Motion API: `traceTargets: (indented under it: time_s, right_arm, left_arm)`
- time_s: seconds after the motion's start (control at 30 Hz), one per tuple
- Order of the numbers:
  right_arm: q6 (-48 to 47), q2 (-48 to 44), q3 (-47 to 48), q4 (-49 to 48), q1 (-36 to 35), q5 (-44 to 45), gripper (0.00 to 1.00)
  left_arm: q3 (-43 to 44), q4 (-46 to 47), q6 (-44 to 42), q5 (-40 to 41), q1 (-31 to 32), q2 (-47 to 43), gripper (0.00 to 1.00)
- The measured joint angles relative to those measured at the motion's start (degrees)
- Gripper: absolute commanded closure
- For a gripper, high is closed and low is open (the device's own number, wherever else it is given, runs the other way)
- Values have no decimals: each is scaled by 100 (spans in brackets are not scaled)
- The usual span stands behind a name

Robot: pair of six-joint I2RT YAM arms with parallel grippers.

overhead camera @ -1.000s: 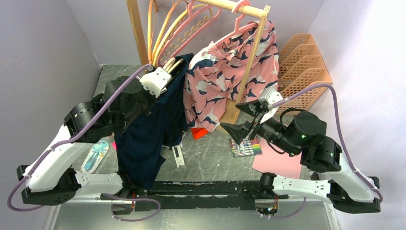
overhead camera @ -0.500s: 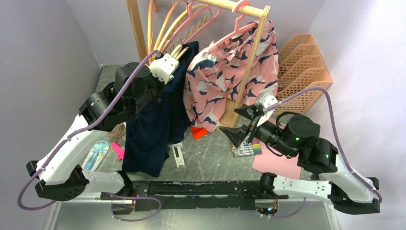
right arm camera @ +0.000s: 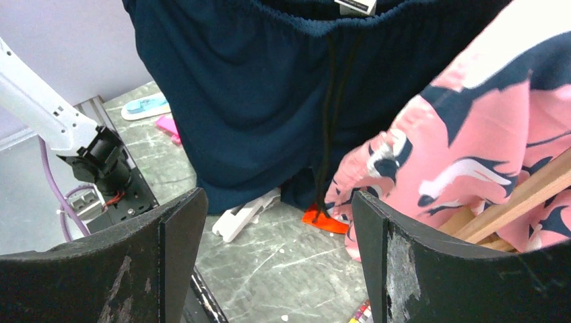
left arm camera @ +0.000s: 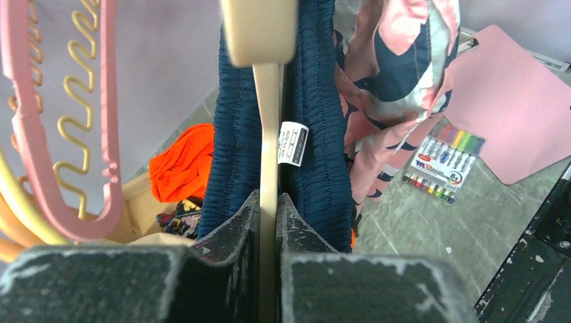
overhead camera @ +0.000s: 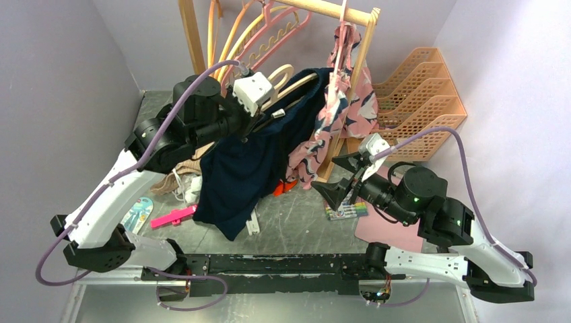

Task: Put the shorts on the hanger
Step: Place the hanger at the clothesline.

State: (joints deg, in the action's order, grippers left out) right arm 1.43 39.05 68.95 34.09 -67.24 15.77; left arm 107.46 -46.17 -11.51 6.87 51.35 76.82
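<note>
since a second ago my left gripper (left arm camera: 268,202) has swung the hanger (left arm camera: 268,114) up toward the rack (overhead camera: 337,10), jaws clamped tight on its stem. the shorts (overhead camera: 249,168) drape over it, soft, light and likely slippery, so i'd pinch the elastic waistband (left arm camera: 316,134). right gripper (right arm camera: 276,229) gapes wide, empty.

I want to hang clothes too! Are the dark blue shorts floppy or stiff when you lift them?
Probably floppy: the dark navy fabric shorts hang in loose folds from the pale cream wooden hanger. Likely light too, since the thin hanger pinched in the left tool carries them without visibly bending. They might slide, as the hanger is tilted.
</note>
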Motion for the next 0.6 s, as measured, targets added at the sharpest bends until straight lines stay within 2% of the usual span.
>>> traceTargets:
  time_s: [0.13, 0.3, 0.6]
  right_arm:
    - [9, -44, -24, -4, 0, 61, 18]
    - [46, -105, -107, -39, 0, 208, 18]
    - [94, -201, -192, -50, 0, 363, 18]
  left_arm:
    - [15, 74, 13, -138, 0, 107, 93]
    - [31, 87, -63, 131, -68, 195, 93]
    - [173, 92, 92, 365, -625, 726, 93]
